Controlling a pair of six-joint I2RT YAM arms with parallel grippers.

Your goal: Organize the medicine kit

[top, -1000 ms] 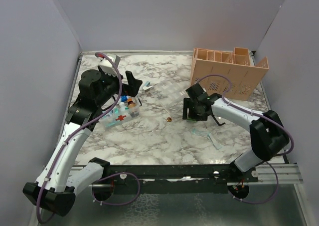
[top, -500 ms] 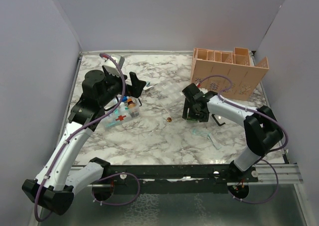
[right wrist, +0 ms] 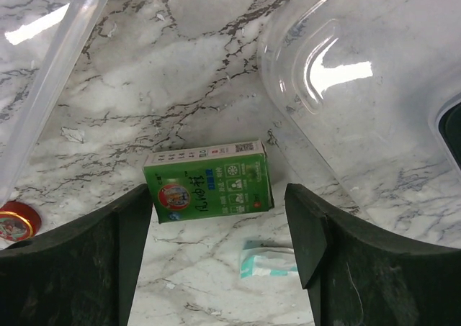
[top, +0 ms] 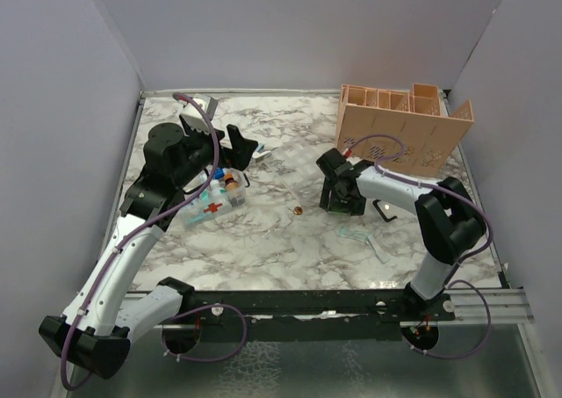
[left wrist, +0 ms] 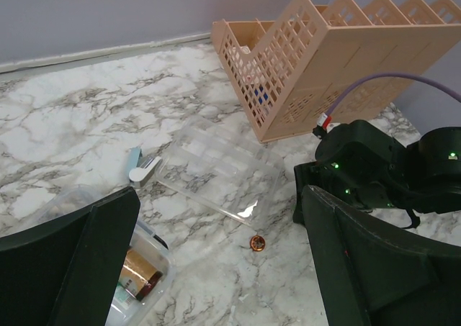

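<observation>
We are locating the medicine kit (top: 218,198) on the left-centre of the marble surface (top: 263,253), sitting with its top uncovered and its red cross mark facing the near edge; small bottles (top: 230,184) are lying inside it. In the left wrist view we are seeing only one corner of the kit (left wrist: 137,268), holding a brown bottle. The left hand (top: 219,139) is hovering well above and behind the kit with its fingers spread to their widest, gripping nothing. Beside that hand a small tube (left wrist: 140,169) is lying on the surface, and next to it a clear plastic panel (left wrist: 216,171) is lying flat. Nearer the front, a copper-coloured disc (top: 299,210) is resting apart from the kit. Further right, the right hand (top: 341,200) is pointing down with its fingers well apart, straddling a green box (right wrist: 209,189) without closing on it; we cannot tell whether the fingers are touching it. A teal-and-white packet (right wrist: 270,261) is lying just beside the box. The peach organizer (top: 404,130) is standing at the far right corner.
</observation>
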